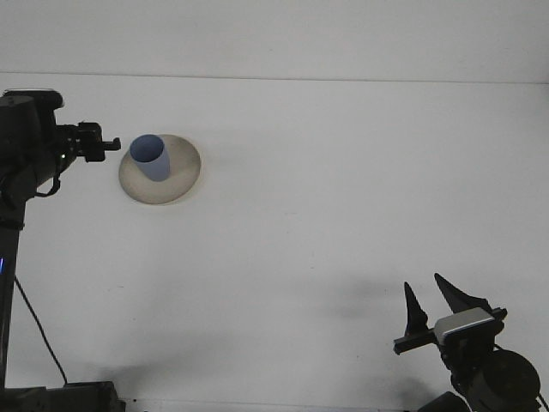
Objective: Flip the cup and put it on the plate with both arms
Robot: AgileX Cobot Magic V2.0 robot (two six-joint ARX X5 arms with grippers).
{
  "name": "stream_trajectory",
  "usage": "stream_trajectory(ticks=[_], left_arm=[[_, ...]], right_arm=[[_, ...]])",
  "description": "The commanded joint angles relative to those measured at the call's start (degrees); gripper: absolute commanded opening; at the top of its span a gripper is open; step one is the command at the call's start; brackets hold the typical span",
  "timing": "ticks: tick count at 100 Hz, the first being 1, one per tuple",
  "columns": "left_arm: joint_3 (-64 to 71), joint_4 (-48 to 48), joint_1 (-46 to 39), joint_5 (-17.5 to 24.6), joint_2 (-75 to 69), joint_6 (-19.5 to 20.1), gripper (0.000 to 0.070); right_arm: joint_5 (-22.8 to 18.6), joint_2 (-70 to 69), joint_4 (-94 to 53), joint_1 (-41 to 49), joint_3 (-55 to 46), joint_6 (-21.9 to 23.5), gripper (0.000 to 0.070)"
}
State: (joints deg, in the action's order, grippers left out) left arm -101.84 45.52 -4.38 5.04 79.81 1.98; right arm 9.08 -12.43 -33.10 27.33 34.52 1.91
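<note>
Nearest the camera, the right gripper (429, 311) sat low at the bottom right corner, its two dark fingers spread in a wide V with nothing between them, well apart from everything that mattered. Across a long stretch of bare white table (343, 197) there was nothing to report. Farther off on the left, the pale round plate (180, 176) lay flat, and the blue cup (150, 158) stood on it mouth up, set toward the plate's left side and looking steady. Just beside it, off the plate's left edge, the left gripper (110, 145) hung clear of the cup, not touching; seen end on, its jaws showed no visible gap, so how far they stood open could not be told, but it carried nothing. With the cup upright on the plate, the task looked as good as done, and the step in hand was the retreat. Done well, that meant drawing the left arm straight away to the left and upward, never sweeping rightward across the rim, so the light cup would not be clipped or nudged off the plate.
</note>
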Motion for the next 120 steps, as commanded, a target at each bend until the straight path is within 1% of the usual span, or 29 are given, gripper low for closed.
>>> stream_trajectory(ticks=[1,4,13,20,23,32,45,58,71,90,120], left_arm=[[2.6,-1.4,-0.1,0.7,-3.0,1.7,0.0003],[5.0,-3.0,-0.1,0.7,-5.3,1.7,0.0013],[14.4,-9.8,-0.1,0.7,-13.0,1.2,0.0013],[23.1,-16.7,-0.1,0.7,-19.6,0.3,0.0013],[27.0,-19.7,-0.1,0.7,-22.5,0.0,0.0013],[39.2,-28.4,-0.1,0.7,-31.5,-0.1,0.0013],[53.3,-37.7,-0.1,0.7,-42.3,0.0,0.0013],[63.8,-44.1,-0.1,0.6,-51.7,-0.1,0.0012],[67.8,-42.8,-0.1,0.3,-56.6,-0.6,0.0012],[67.8,-40.7,-0.1,0.4,-58.6,-4.5,0.0013],[67.8,-40.9,-0.1,0.4,-59.4,-4.5,0.0013]], right_arm=[[0.0,0.1,0.9,0.3,0.3,0.2,0.0312],[0.0,0.1,1.0,0.3,0.3,0.2,0.0268],[0.0,0.1,1.6,0.3,0.3,0.4,0.0126],[0.0,0.1,2.8,0.3,0.2,0.9,0.003],[0.1,0.1,3.6,0.3,0.2,0.9,0.0],[0.5,0.1,6.9,0.3,0.0,0.8,0.0001],[0.4,0.1,11.7,0.3,-0.9,-0.4,0.0001],[-0.1,0.1,14.5,0.3,-1.5,-1.2,0.0002],[0.0,0.1,15.1,0.3,-1.4,-1.7,0.0002],[0.0,0.1,15.1,0.3,-1.4,-0.8,0.0002],[0.0,0.1,15.1,0.3,-1.4,-0.8,0.0002]])
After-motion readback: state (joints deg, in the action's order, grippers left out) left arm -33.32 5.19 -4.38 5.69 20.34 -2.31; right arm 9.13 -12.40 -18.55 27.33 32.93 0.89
